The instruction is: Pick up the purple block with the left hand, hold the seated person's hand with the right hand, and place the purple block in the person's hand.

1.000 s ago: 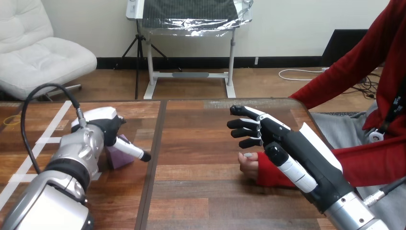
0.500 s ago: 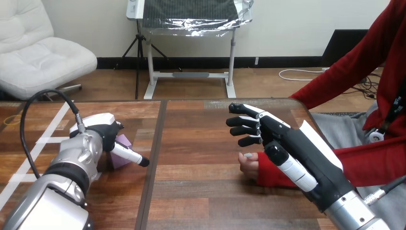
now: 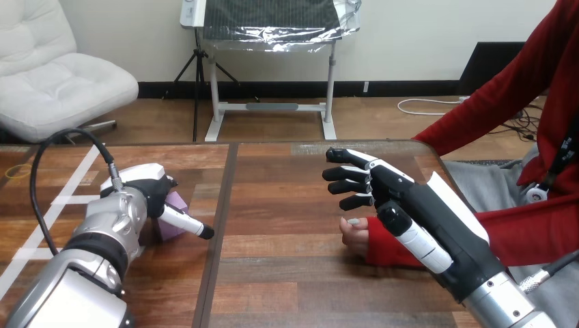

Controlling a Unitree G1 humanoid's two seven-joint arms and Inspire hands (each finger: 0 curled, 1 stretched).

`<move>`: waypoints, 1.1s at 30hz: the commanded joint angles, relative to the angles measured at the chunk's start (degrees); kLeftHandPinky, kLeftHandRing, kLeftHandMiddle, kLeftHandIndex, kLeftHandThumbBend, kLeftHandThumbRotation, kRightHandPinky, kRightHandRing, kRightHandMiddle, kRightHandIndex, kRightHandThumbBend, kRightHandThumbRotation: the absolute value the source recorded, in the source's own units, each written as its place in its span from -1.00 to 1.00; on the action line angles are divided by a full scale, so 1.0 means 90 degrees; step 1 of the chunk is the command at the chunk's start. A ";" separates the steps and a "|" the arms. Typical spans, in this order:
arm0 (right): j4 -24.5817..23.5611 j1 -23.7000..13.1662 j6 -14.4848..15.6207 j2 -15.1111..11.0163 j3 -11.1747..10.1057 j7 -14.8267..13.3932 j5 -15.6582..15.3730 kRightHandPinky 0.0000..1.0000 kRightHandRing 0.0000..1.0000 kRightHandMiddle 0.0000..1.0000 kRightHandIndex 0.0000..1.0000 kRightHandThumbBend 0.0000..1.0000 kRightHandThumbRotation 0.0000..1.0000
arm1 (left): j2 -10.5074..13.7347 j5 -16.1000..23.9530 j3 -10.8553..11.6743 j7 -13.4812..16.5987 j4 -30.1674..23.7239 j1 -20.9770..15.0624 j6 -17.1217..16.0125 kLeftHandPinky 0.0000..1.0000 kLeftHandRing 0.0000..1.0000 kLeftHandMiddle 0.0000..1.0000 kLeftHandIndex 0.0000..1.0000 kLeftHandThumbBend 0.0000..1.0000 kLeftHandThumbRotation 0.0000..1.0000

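The purple block (image 3: 176, 205) stands on the table at the left, mostly hidden behind my left hand (image 3: 140, 191). That hand lies over and against the block; its fingers are still open, not yet gripping the block. At the right, my right hand (image 3: 423, 212) hovers open with straight, spread fingers just above and beside the person's hand (image 3: 354, 236). The person's hand rests on the table in a red sleeve, partly covered by my right hand. I see no fingers curled round it.
The wooden table (image 3: 287, 273) has a dark seam (image 3: 217, 253) running front to back between the block and the person's hand. White tape lines (image 3: 41, 225) mark its left part. The person's other red-sleeved arm (image 3: 491, 102) reaches in at the upper right.
My left hand has hardly moved. The right hand and the person's hand have hardly moved.
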 commanded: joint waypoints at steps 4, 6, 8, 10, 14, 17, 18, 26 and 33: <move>-0.0353 -0.0202 0.0010 -0.0022 -0.0068 0.0004 0.0157 0.46 0.60 0.64 0.74 1.00 1.00 | -0.0031 0.0101 -0.0128 -0.0005 -0.0033 -0.0208 -0.0084 0.82 0.93 0.93 0.89 0.74 0.11; -0.0354 -0.0201 0.0016 -0.0022 -0.0066 0.0004 0.0160 0.46 0.60 0.64 0.73 1.00 1.00 | -0.0026 0.0107 -0.0142 -0.0019 -0.0038 -0.0210 -0.0096 0.81 0.93 0.92 0.89 0.71 0.11; -0.0353 -0.0199 0.0019 -0.0024 -0.0066 0.0006 0.0164 0.46 0.60 0.64 0.73 1.00 1.00 | -0.0024 0.0109 -0.0151 -0.0027 -0.0042 -0.0211 -0.0102 0.79 0.92 0.92 0.88 0.67 0.09; -0.0341 -0.0199 0.0006 -0.0024 -0.0066 0.0007 0.0166 0.46 0.60 0.64 0.73 1.00 1.00 | -0.0020 0.0100 -0.0150 -0.0024 -0.0043 -0.0204 -0.0113 0.76 0.91 0.91 0.88 0.64 0.08; -0.0342 -0.0198 -0.0002 -0.0023 -0.0066 0.0003 0.0158 0.46 0.60 0.64 0.73 1.00 1.00 | -0.0026 0.0064 -0.0132 -0.0023 -0.0040 -0.0197 -0.0103 0.67 0.89 0.89 0.87 0.60 0.04; -0.0356 -0.0196 0.0002 -0.0021 -0.0064 -0.0004 0.0148 0.46 0.60 0.64 0.73 1.00 1.00 | -0.0031 0.0021 -0.0095 -0.0007 -0.0037 -0.0186 -0.0100 0.58 0.86 0.87 0.86 0.55 -0.05; -0.0359 -0.0196 0.0003 -0.0020 -0.0063 -0.0006 0.0146 0.46 0.60 0.64 0.73 1.00 1.00 | -0.0032 0.0009 -0.0084 0.0002 -0.0035 -0.0181 -0.0101 0.56 0.85 0.87 0.85 0.54 -0.06; -0.0371 -0.0190 0.0011 -0.0016 -0.0062 -0.0009 0.0145 0.45 0.60 0.64 0.73 1.00 1.00 | -0.0055 -0.0053 -0.0036 0.0006 -0.0032 -0.0181 -0.0036 0.48 0.81 0.85 0.83 0.44 -0.31; -0.0395 -0.0180 0.0023 -0.0022 -0.0068 -0.0007 0.0153 0.45 0.60 0.64 0.73 1.00 1.00 | -0.0069 -0.0037 -0.0067 0.0003 -0.0026 -0.0194 0.0021 0.45 0.77 0.84 0.81 0.38 -0.49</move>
